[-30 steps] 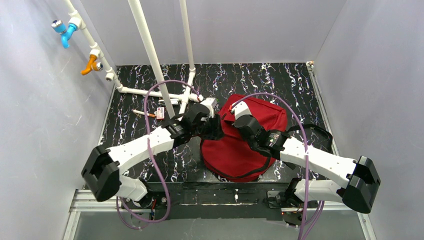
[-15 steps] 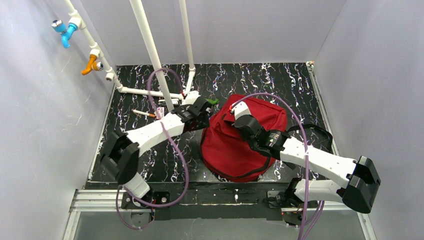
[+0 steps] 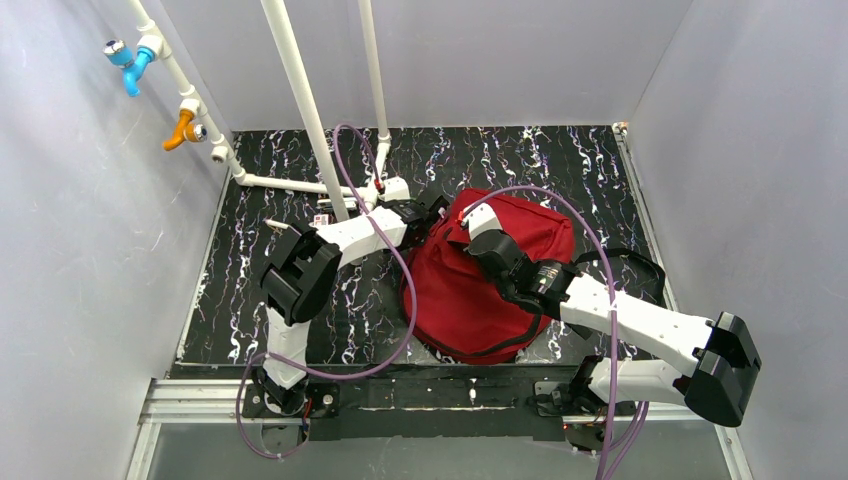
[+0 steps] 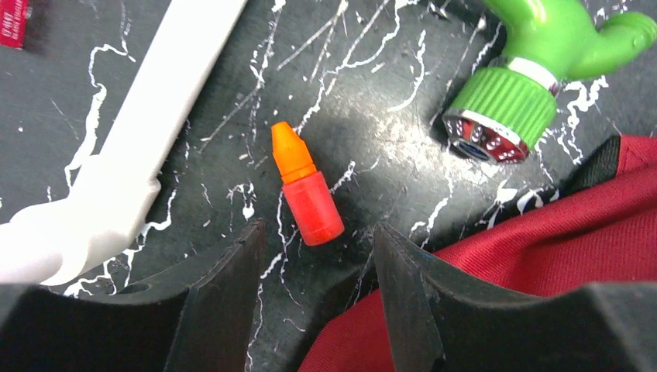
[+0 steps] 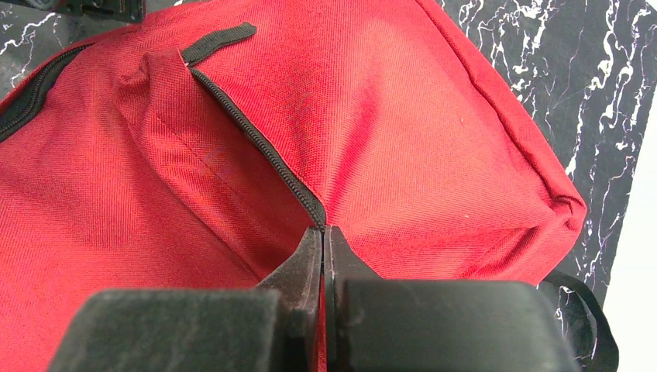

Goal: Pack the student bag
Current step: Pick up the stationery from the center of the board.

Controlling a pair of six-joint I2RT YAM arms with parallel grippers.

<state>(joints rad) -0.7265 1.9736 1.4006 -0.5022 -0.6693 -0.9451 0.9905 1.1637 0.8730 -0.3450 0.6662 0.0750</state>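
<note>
Swinging off the large dark-red fabric student bag [image 3: 465, 300] lying right of centre on the table [image 3: 500, 150], the left gripper [image 4: 316, 246] is hovering wide-open and empty over a small orange-capped red plastic bottle [image 4: 308, 203], likely next packed, while the right gripper [image 5: 324, 236] is pinching the bag's black zipper [image 5: 256, 136].

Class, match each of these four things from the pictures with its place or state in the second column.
Column one
1. small red plastic bottle with orange cap
2. green plastic tap
3. large dark-red fabric backpack
4. right end effector

Column two
A. pinched shut at the backpack's black zipper
B. largest item, resting on the black marbled table
C. lying flat just ahead of the open left end effector
D. lying near the backpack's edge, chrome mouth showing

Pairs: 1-C, 2-D, 3-B, 4-A
</note>
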